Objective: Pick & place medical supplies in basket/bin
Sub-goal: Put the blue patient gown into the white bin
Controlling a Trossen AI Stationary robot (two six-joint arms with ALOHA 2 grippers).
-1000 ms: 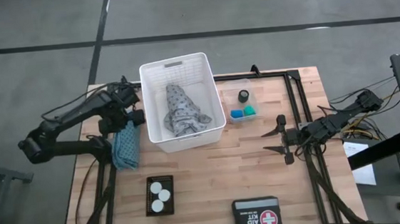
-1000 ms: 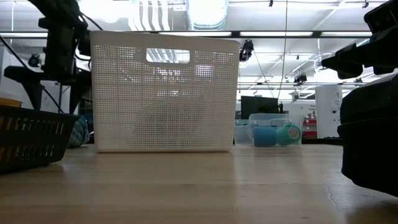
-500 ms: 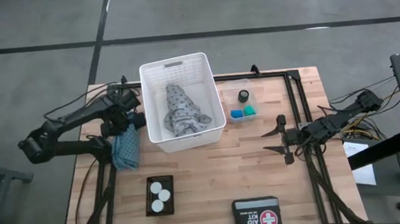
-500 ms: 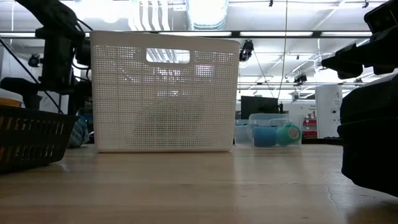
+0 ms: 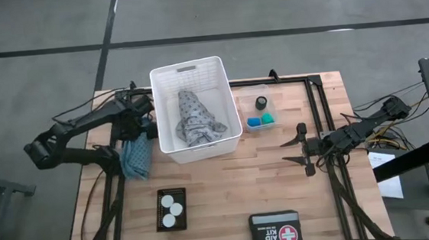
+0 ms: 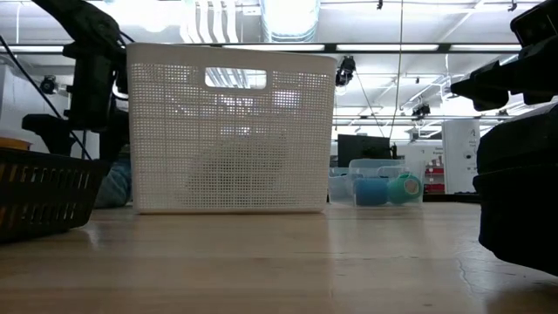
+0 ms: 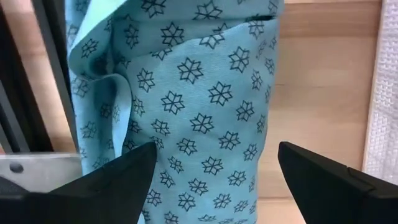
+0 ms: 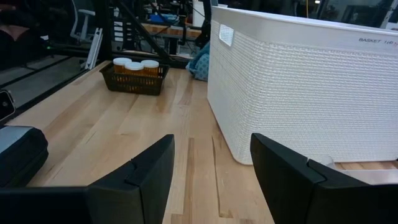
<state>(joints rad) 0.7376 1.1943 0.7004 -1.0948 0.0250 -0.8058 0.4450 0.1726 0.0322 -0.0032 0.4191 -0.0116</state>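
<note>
A teal-blue cloth with dark star prints lies crumpled on the table just left of the white slotted basket. My left gripper hovers over it, pointing down. Its open fingers stand on either side of the cloth in the wrist view; I cannot tell if they touch it. A grey patterned cloth lies inside the basket. A small clear tub right of the basket holds black, blue and green round pieces. My right gripper waits open on the table's right side.
A black tray of orange pill bottles with white caps sits near the front left. The black FIRST AID KIT case lies at the near edge. A black frame rail runs along the table's left side beside the cloth. Bare wood lies between the basket and my right gripper.
My left gripper has shifted a little toward the basket and come down lower over the teal cloth. The cloth, the basket and my right arm have stayed in place.
</note>
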